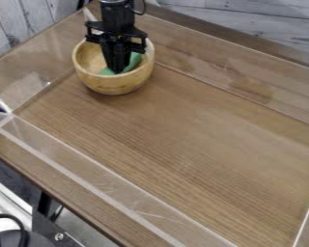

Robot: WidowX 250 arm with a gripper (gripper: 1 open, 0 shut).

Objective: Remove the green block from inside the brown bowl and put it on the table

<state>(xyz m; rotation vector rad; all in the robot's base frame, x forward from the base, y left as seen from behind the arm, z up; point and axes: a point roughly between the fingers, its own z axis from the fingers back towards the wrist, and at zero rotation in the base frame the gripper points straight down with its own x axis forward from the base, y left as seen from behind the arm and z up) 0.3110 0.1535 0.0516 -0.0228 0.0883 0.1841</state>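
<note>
The camera shows the black gripper (119, 62) reaching down into the brown bowl (96, 84), its fingers shut beside the green block (130, 65). The block is inside the bowl, which sits at the table's (183, 145) far left corner.

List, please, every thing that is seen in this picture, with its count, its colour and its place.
brown bowl: one, light tan wood, at the far left of the table
green block: one, bright green, inside the bowl
table: one, brown wood grain, fills most of the view
clear walls: several, transparent, along the table's edges
robot arm: one, black, above the bowl, pointing down; its jaws are inside the bowl, shut beside the green block
</note>
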